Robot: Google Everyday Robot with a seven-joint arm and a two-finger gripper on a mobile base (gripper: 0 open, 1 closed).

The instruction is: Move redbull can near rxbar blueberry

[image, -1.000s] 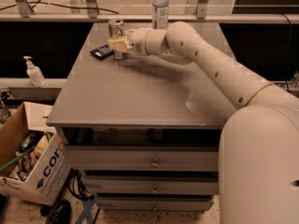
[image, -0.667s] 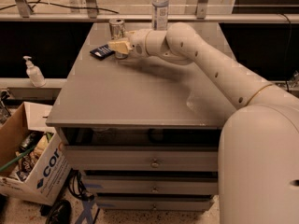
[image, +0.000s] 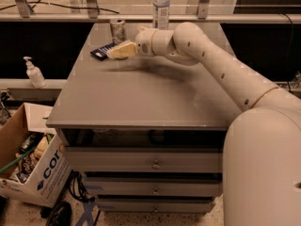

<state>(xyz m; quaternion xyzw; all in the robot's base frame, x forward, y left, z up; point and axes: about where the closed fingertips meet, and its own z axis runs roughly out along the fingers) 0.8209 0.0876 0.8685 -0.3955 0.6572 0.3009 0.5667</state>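
The redbull can (image: 117, 30) stands upright near the far left part of the grey table top (image: 141, 98). The rxbar blueberry (image: 100, 52), a flat dark navy wrapper, lies just in front and to the left of the can. My gripper (image: 120, 50) reaches in from the right and hovers low over the table, just in front of the can and right beside the bar's right end. It does not seem to hold the can.
A clear plastic bottle (image: 161, 6) with a white cap stands at the table's back edge, right of the can. A soap dispenser (image: 34, 72) sits on a ledge to the left. A cardboard box (image: 28, 161) is on the floor at lower left. Drawers (image: 155, 164) are below the top.
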